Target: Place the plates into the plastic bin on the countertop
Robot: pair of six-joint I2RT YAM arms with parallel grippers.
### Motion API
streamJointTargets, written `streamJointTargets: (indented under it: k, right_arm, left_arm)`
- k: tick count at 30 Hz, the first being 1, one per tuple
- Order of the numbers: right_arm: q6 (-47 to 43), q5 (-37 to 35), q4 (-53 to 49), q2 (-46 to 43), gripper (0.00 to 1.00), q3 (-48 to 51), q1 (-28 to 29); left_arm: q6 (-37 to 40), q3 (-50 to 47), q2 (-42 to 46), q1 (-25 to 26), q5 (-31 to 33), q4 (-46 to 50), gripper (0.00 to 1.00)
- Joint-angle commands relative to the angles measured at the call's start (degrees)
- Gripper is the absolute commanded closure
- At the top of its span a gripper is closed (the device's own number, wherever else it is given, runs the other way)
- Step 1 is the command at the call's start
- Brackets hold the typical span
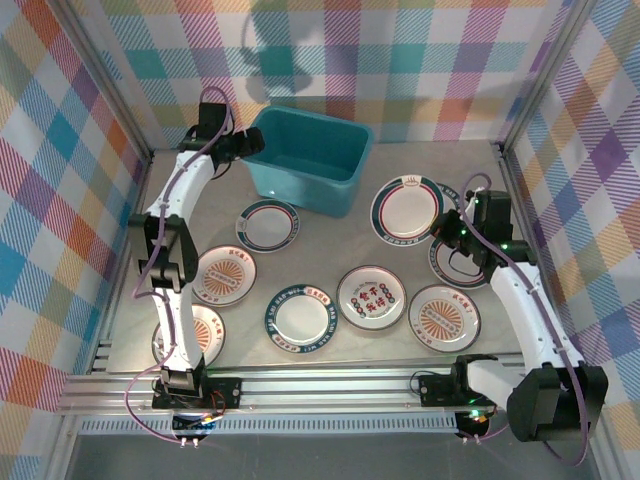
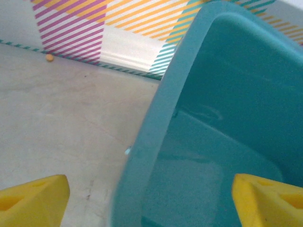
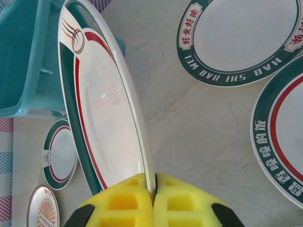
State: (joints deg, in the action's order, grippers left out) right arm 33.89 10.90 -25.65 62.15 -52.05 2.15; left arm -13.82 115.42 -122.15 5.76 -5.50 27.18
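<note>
At the left, the left arm (image 1: 165, 250) reaches toward the back of the plain beige-grey matte tabletop (image 1: 330, 255). The left jaws stand wide. Their yellow foam pads (image 2: 33, 201) are on both sides of the left wall of the teal-blue rectangular plastic bin (image 1: 305, 160): one pad is over the tabletop, the other is over the inside of the bin. Neither pad touches the wall. The bin stands at the back, near the plaid wall.

Beside the left arm lie two small round plates with an orange sunburst pattern. One orange plate (image 1: 222, 275) is free, and the nearer orange plate (image 1: 195, 335) is partly hidden under the arm. Just in front of the bin's left corner lies a white round plate with a green-and-red rim (image 1: 268, 225). Nearer to the arm bases lies a dark-teal lettered plate (image 1: 302, 317). Beside it is a plate with red characters (image 1: 371, 297), and then a third orange sunburst plate (image 1: 444, 315).

At the right, the right jaws are closed on the edge of a white round plate with green and red rim lines (image 3: 104, 118). They hold it tilted, and its far edge is close to the bin's right side. Under and beside the right arm (image 1: 520, 300) lie two more teal-rimmed plates (image 1: 450, 268), partly hidden.
</note>
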Motion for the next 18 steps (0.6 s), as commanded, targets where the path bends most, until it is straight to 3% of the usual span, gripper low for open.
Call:
streamJointTargets:
  k: [1, 11, 18]
  right_arm:
    - [1.0, -0.2, -0.2, -2.1, 1.0, -2.1, -0.4]
    - [2.7, -1.9, -1.5, -5.8, 1.0, -1.6, -0.4]
    - [1.4, -6.6, -4.4, -11.8, 1.0, -4.0, -1.0]
  left_arm:
    - [-1.4, 4.1, -2.0, -0.3, -5.0, 1.6, 0.18]
    - [-10.2, -3.6, 1.0, 2.2, -7.3, -1.5, 0.39]
    - [-18.5, -16.6, 8.8, 5.3, -3.5, -8.7, 0.46]
